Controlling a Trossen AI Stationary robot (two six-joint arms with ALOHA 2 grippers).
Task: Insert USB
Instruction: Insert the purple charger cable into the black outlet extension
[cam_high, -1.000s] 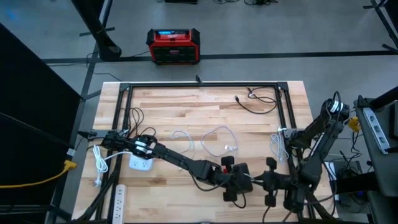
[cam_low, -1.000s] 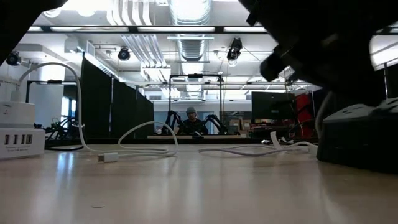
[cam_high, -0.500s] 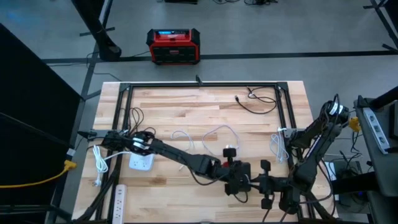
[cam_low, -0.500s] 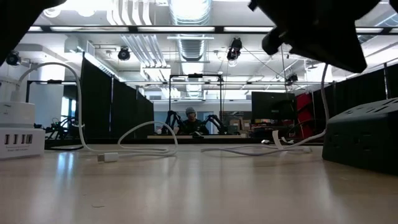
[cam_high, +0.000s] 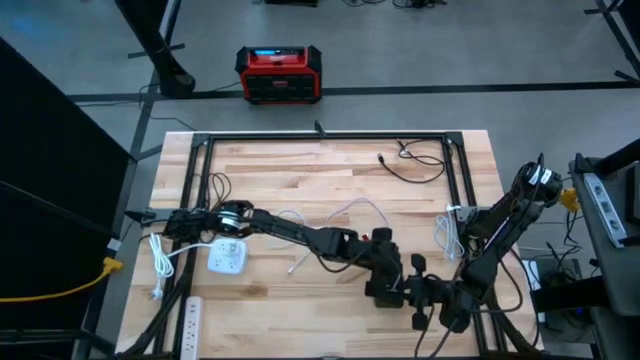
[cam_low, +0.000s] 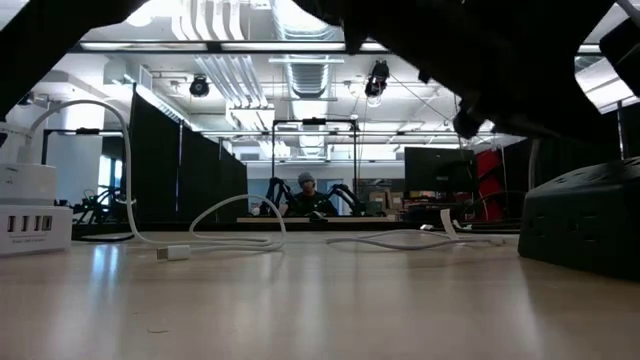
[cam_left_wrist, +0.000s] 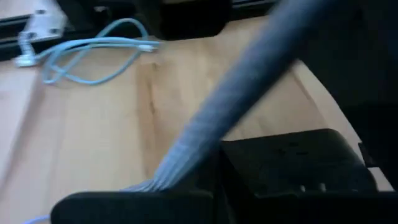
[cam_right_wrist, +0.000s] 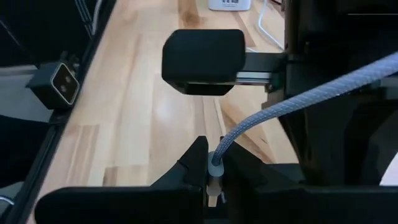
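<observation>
A grey braided USB cable (cam_right_wrist: 292, 102) runs between my two grippers near the table's near edge. My right gripper (cam_right_wrist: 214, 177) is shut on its plug end. My left gripper (cam_high: 393, 280) is just left of my right gripper (cam_high: 412, 293) and is shut, with the cable (cam_left_wrist: 217, 118) rising out from its fingers. The rest of the white cable (cam_high: 352, 208) lies in loops on the wood. A white USB charger (cam_high: 227, 260) sits on the table at the left, its ports facing the low view (cam_low: 25, 222). My left gripper has the cable (cam_left_wrist: 163, 177) coming out from between its shut fingers. The fingers themselves hide the place of contact. My right gripper pinches the cable's plug end (cam_right_wrist: 215, 167) between its two fingertips. The cable leaves the fingers upward, clear of the table.
Another white plug and cord (cam_low: 173, 252) lie on the table in front of the charger. A white power strip (cam_high: 190, 315) lies at the near left, a bundled white cable (cam_high: 445, 235) at the right and a black cable (cam_high: 410, 160) at the far right. A dark block (cam_low: 585, 230) stands at the low view's right.
My left gripper has swung toward the table's far edge and rolled, staying shut. My right gripper has sunk a little and shifted toward the left and near edge. The white cable's loops on the table have been dragged and changed shape.
</observation>
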